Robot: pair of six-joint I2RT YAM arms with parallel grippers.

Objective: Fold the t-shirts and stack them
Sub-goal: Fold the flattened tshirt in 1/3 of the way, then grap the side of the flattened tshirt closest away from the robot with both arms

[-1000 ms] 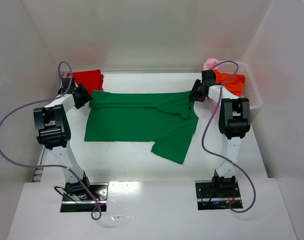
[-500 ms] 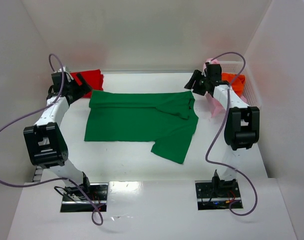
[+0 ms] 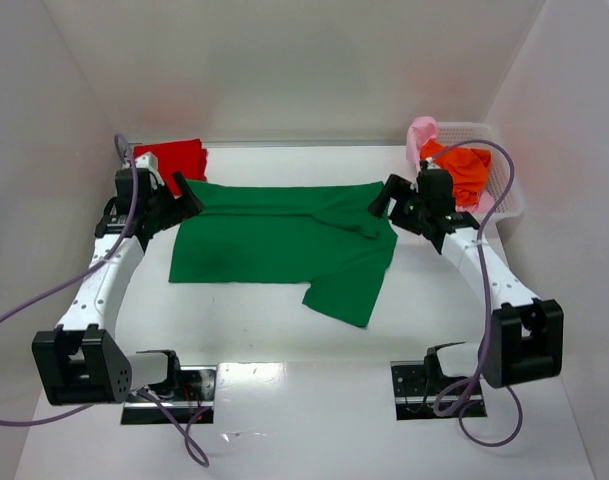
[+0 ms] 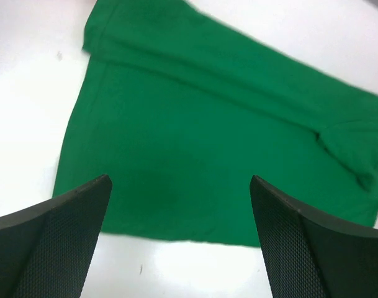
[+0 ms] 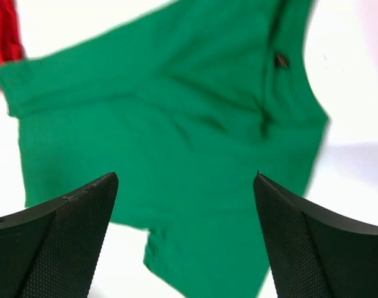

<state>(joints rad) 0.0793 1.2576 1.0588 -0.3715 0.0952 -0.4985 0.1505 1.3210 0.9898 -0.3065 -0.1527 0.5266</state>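
My left tool (image 3: pixel 177 196) stands wide and empty by the far left corner of the green shirt (image 3: pixel 274 240). My right tool (image 3: pixel 384 197) gapes likewise by the collar end. The shirt lies partly folded mid-bench (image 3: pixel 264 320), on glossy white. A red shirt (image 3: pixel 172 157) sits back left. The orange shirt (image 3: pixel 462 168) and pink shirt (image 3: pixel 421 133) fill the basket (image 3: pixel 509 192) back right. White walls (image 3: pixel 284 70) close three sides.

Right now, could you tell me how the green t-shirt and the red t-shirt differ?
The green t-shirt lies spread across the middle; the red t-shirt sits compact at the far left corner. The green t-shirt covers far more area than the red t-shirt. Both are plain cloth.
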